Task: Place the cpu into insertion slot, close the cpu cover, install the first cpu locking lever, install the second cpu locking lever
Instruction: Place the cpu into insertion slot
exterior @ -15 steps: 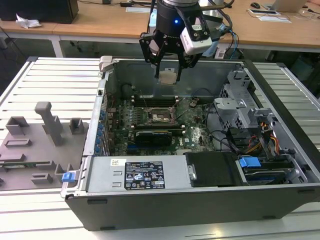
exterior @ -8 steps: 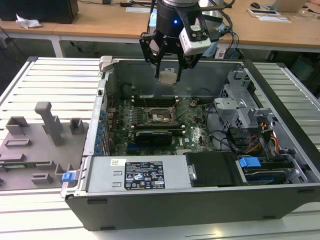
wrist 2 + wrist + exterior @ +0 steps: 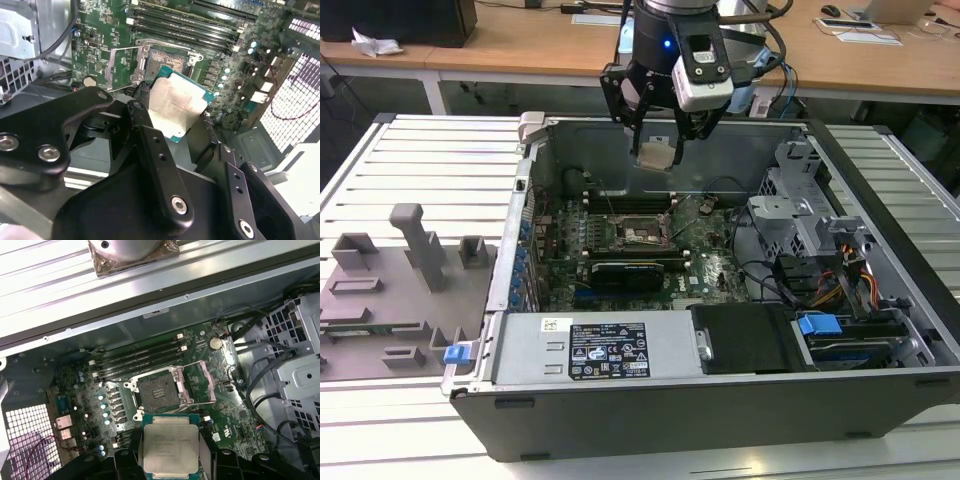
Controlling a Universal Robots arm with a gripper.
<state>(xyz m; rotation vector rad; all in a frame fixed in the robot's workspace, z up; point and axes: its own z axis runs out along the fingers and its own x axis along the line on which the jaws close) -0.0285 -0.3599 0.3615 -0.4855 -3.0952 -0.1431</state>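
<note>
- One cpu (image 3: 170,450) is the thing in hand. The gripper (image 3: 657,138) is clamped on it at two opposite edges, so neither finger presses on the metal top or on the contact side below.
- The cpu hangs in the air over the open case (image 3: 880,330), well above the board (image 3: 240,420). Its grey metal top faces up, and as far as I can tell it is about level with the board. I judge this attitude is what a straight seat into the pins needs.
- The slot (image 3: 159,392) is empty and its dark pin field is bare.
- The cover (image 3: 204,382) is swung open and stands beside the slot, not over it. Nothing lies between the chip and the pins.
- In the first wrist view the cpu is near the slot but not yet over it, and the long memory slots (image 3: 140,357) lie on the slot's other side.
- My judgement is that the first step, placing the cpu, is under way and not done. The cover is not closed.
- I cannot tell the two levers apart from the thin metal around the slot, so I say nothing of their position.
</note>
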